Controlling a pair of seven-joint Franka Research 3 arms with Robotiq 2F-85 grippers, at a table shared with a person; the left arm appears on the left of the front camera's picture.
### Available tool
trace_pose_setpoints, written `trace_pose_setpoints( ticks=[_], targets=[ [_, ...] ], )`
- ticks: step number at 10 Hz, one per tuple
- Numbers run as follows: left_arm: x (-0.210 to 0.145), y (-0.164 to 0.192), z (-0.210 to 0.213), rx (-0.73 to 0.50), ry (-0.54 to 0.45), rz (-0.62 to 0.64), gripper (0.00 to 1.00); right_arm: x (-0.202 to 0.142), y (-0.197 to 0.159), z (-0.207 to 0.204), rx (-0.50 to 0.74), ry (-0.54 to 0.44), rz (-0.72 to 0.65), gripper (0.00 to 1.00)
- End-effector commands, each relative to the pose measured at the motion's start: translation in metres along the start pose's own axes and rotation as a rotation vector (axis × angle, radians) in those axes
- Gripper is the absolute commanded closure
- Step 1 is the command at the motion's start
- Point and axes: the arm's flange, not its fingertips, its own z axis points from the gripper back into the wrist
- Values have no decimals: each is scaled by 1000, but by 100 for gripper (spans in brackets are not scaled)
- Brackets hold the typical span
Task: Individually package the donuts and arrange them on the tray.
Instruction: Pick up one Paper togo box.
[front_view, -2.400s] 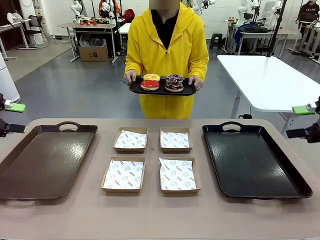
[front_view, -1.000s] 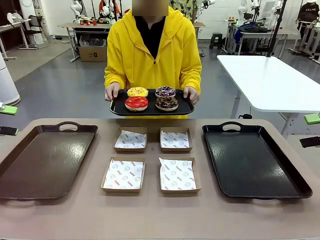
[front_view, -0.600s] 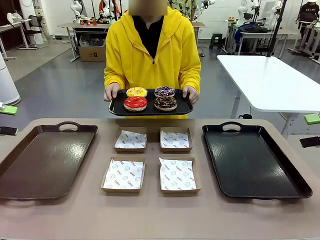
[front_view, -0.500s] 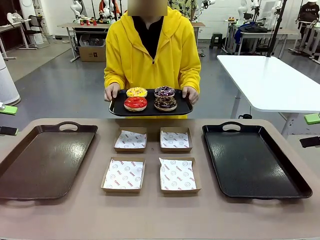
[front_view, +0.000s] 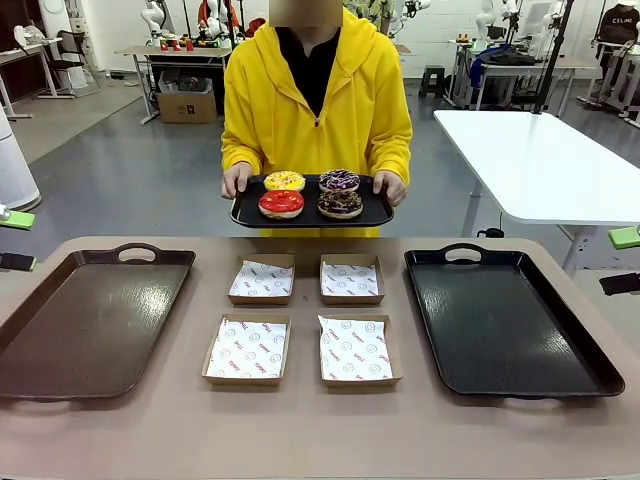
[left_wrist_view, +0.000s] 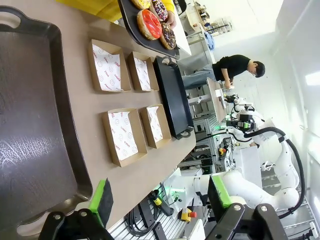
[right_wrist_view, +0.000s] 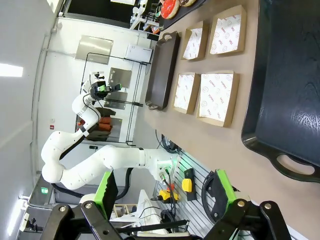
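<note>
Beyond the table's far edge a person holds a small black serving tray (front_view: 311, 223) with both hands. On it sit the donuts: yellow (front_view: 285, 180), red (front_view: 281, 203), purple with sprinkles (front_view: 339, 180) and brown with sprinkles (front_view: 340, 203). My left gripper (front_view: 15, 240) hangs open at the far left edge, well clear of them. My right gripper (front_view: 622, 260) hangs open at the far right edge. In the left wrist view the open gripper (left_wrist_view: 160, 197) holds nothing, with the red donut (left_wrist_view: 149, 24) far off. The right wrist view likewise has its gripper (right_wrist_view: 165, 189) open with nothing in it.
Several paper-lined cardboard boxes (front_view: 247, 350) lie in a square at the table's middle. A large brown tray (front_view: 90, 330) lies on the left and a large black tray (front_view: 510, 330) on the right. A white table (front_view: 540, 160) stands behind at the right.
The person has stepped up to the table and shifted the donut tray slightly right. Both grippers drew back toward the picture's edges earlier and have held still since.
</note>
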Motion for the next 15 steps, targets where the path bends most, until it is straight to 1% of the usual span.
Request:
trace_pose_setpoints(
  ticks=[1, 2, 3, 4, 5, 6, 8, 9, 11, 12, 13, 15],
  targets=[
    [0, 0, 1, -4, -3, 1, 0, 0, 0, 0, 0, 0, 0, 0],
    [0, 0, 1, -4, -3, 1, 0, 14, -3, 3, -28, -104, -119, 0],
    [0, 0, 1, -4, -3, 1, 0, 33, 10, -4, -112, -90, -111, 0],
    [0, 0, 1, -4, -3, 1, 0, 62, 37, -17, -220, -45, -135, 0],
    [0, 0, 1, -4, -3, 1, 0, 92, 65, -31, -290, -49, -143, 0],
    [0, 0, 1, -4, -3, 1, 0, 119, 91, -50, -345, -2, -168, 0],
    [0, 0, 1, -4, -3, 1, 0, 172, 129, -100, -502, 42, -194, 0],
    [0, 0, 1, -4, -3, 1, 0, 195, 136, -125, -557, 80, -216, 0],
    [0, 0, 1, -4, -3, 1, 0, 225, 128, -173, -732, 90, -231, 0],
    [0, 0, 1, -4, -3, 1, 0, 231, 121, -198, -809, 80, -224, 0],
    [0, 0, 1, -4, -3, 1, 0, 234, 115, -222, -852, 87, -211, 0],
    [0, 0, 1, -4, -3, 1, 0, 230, 105, -264, -912, 97, -178, 0]
  ],
)
